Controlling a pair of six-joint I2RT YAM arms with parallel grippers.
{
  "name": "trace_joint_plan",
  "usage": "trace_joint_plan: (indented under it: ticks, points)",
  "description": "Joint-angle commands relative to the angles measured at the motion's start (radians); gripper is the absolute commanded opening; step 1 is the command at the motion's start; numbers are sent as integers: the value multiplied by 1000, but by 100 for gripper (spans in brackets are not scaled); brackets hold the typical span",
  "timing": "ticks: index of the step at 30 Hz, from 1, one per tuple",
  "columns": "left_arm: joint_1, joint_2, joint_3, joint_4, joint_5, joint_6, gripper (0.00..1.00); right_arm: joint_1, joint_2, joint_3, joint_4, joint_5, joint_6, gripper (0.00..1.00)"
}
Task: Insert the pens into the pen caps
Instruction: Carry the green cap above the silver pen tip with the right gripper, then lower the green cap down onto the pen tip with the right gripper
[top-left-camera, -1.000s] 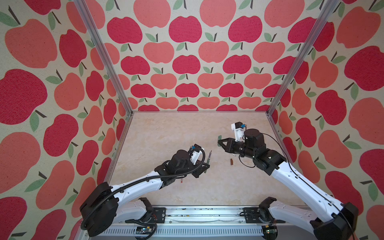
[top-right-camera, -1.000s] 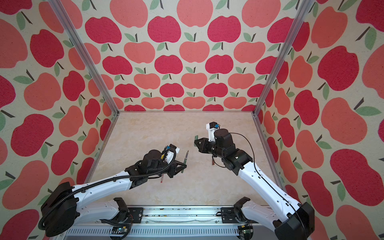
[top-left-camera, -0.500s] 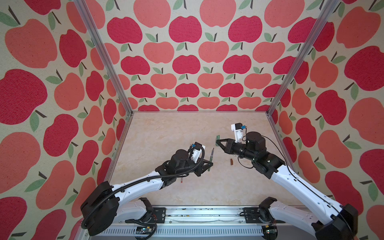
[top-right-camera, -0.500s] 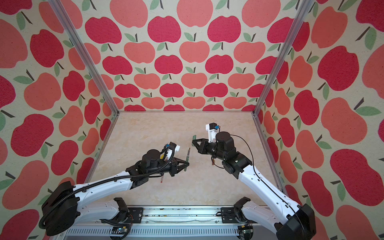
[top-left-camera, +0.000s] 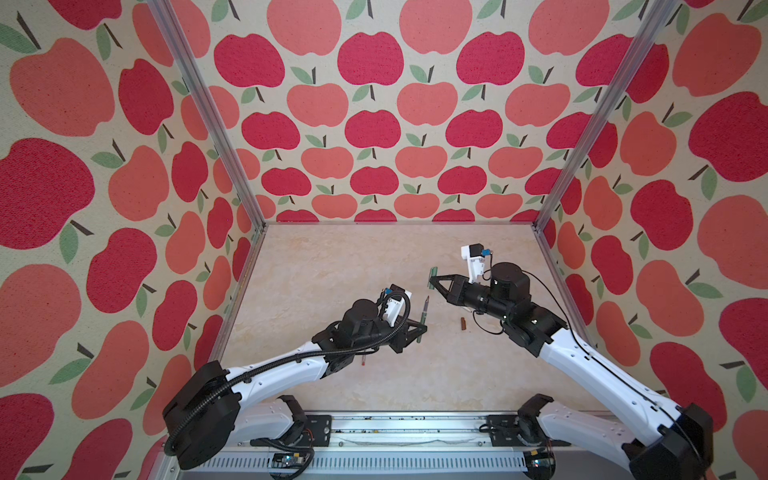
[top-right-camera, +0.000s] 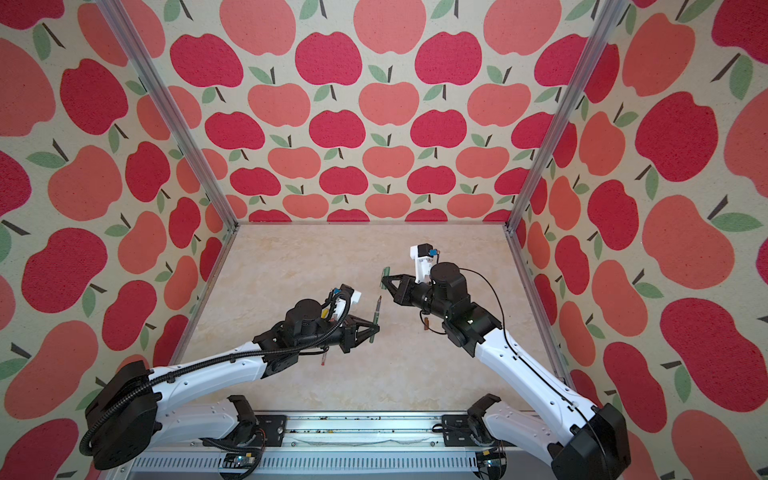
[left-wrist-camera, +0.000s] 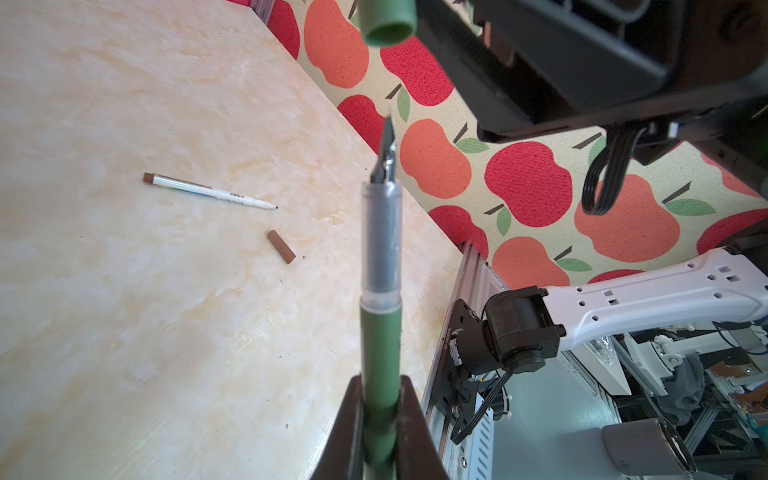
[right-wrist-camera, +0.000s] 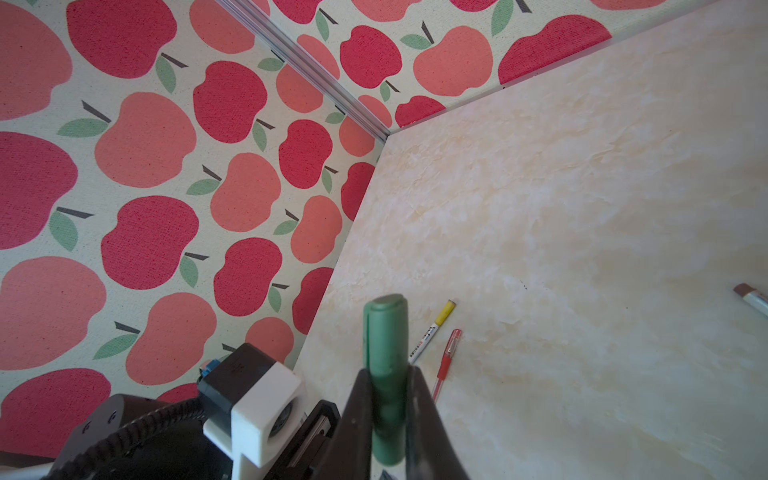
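Left tool (top-left-camera: 419, 331): its jaws are gripping the lower barrel of the dark green pen (top-left-camera: 423, 318) tightly and holding it in the air above the tabletop (top-left-camera: 332, 257).
Dark green pen: it is standing nearly upright in both top views, with its bare nib pointing toward the far wall.
Right tool (top-left-camera: 433, 279): it is pinching the dark green cap (top-left-camera: 432, 277) across its middle, jaws closed on it, and is also holding it off the tabletop.
Dark green cap: in the left wrist view its open mouth (left-wrist-camera: 388, 20) is facing the nib. The two are sitting near each other but apart, with a clear gap between them.
Brown cap (top-left-camera: 463, 324): it is lying loose on the tabletop beside the right arm.
White pen with the brown end (left-wrist-camera: 208, 191): it is lying flat near the brown cap, not touching it, and showing its dark tip bare.
Yellow-ended white pen (right-wrist-camera: 432, 332) and red pen (right-wrist-camera: 446, 357): they are lying just beside each other on the tabletop. Both are looking capped, though they are too small here to be sure.
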Motion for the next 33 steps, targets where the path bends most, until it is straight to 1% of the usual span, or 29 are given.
trace_joint_plan:
  ticks: [1,21,33]
  points:
    - [-7,2,15,21,8,1,0,11,8,-7,23,-11,12,14]
    - [-8,1,12,20,-9,6,0,33,8,-28,5,4,2,14]
    - [-8,-28,1,17,-58,8,0,56,-13,-37,-2,19,3,14]
